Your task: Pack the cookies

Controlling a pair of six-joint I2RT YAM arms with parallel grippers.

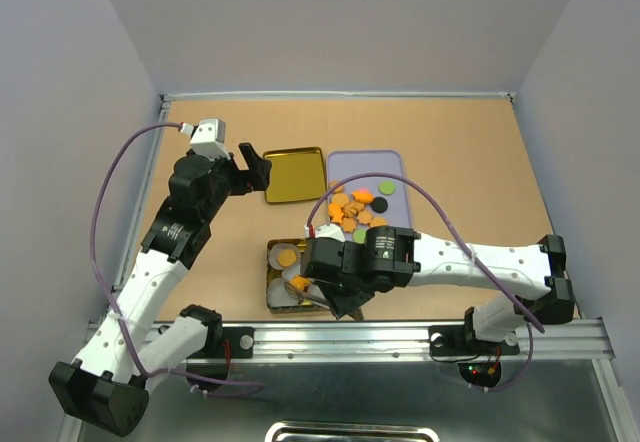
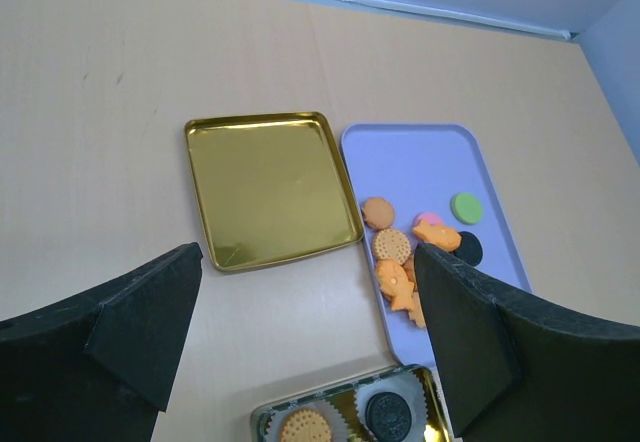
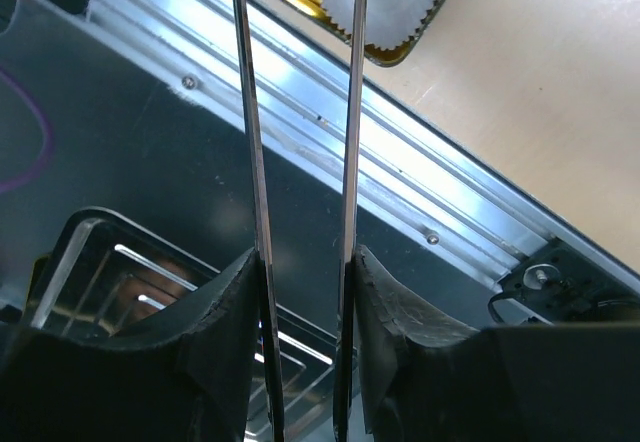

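right pincer (image 3: 305, 272), clamped on slim tongs (image 3: 353, 112), is nearer the cookies (image 1: 355, 210) just beyond it (left pincer (image 2: 308, 262) wide apart).

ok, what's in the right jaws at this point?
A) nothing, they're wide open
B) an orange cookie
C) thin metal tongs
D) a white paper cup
C: in the right wrist view the right gripper has its jaws closed on the two thin blades of the metal tongs, with no cookie or cup between them.
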